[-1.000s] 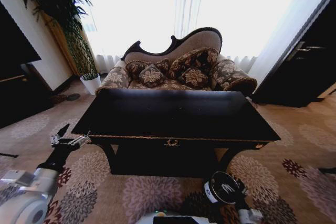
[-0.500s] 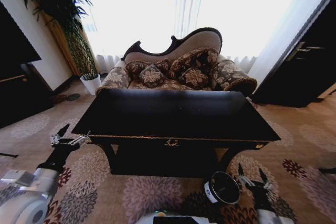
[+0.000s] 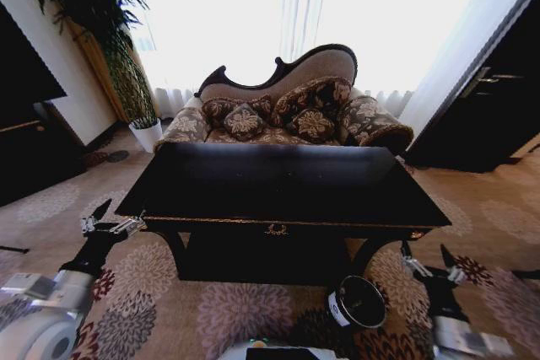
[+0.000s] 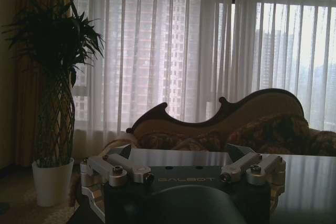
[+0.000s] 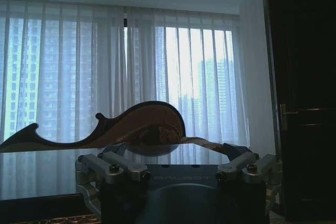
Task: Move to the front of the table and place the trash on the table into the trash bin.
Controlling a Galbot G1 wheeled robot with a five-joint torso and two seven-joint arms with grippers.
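The glossy black table [image 3: 278,187] with gold trim stands straight ahead, its front apron facing me. I can make out no trash on its dark top. The trash bin [image 3: 357,303], dark and round with a white label, sits on the carpet by the table's front right leg. My left gripper [image 3: 112,223] hangs open off the table's front left corner. My right gripper [image 3: 430,263] is open, right of the bin and below the table's front right corner. The left wrist view looks across the tabletop [image 4: 310,177] past open fingers [image 4: 128,171]; so does the right wrist view, fingers [image 5: 126,169].
A patterned sofa [image 3: 287,111] stands behind the table before bright curtained windows. A tall potted plant [image 3: 126,65] is at the back left, a dark door [image 3: 498,99] at the right. Flowered carpet [image 3: 211,309] lies between me and the table.
My right gripper has swung from over the bin out to the right and upward, uncovering the bin. The left arm and the view have not moved.
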